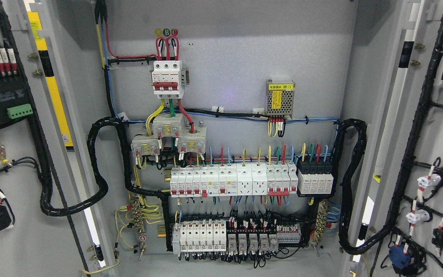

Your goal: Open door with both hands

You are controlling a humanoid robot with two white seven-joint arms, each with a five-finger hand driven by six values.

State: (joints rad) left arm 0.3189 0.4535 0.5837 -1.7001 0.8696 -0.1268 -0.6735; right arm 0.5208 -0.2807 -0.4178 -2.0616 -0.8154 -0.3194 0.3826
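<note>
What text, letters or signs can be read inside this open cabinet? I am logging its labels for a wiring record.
"B": green round sticker above the top breaker; the yellow and red stickers beside it read "A" and "C".
"(B1)": yellow label on the small metal power supply; the characters before it are too small to read.
Warning triangle: sign low on the yellow strip, left.
All other print is too small to read.
</note>
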